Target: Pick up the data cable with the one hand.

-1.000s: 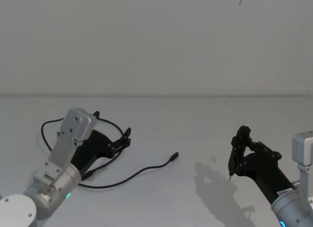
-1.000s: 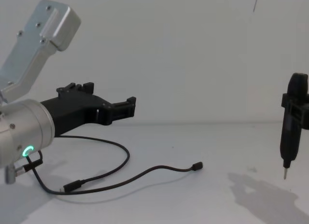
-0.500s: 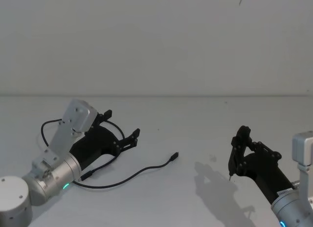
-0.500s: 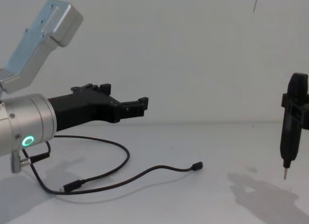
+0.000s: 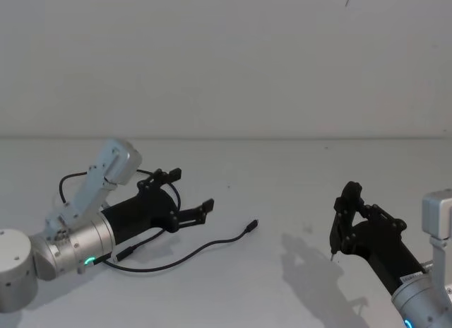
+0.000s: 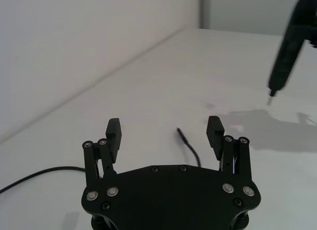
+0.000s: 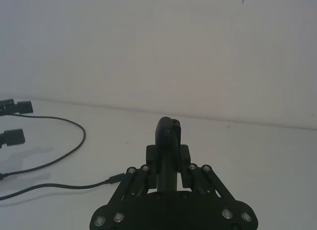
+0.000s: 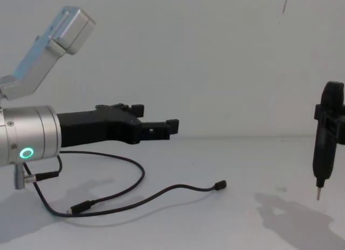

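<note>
here left end effector agape above data cable — right end effector grips tool

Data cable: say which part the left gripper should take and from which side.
Probably the straight stretch behind the free plug, from above, open left gripper straddling it: there the cable lies flat on the table, apart from its loops. Right gripper, at right, holds a pin-tipped tool.

Stretch of the data cable behind the left gripper

A black tool hangs above a white table.
</note>
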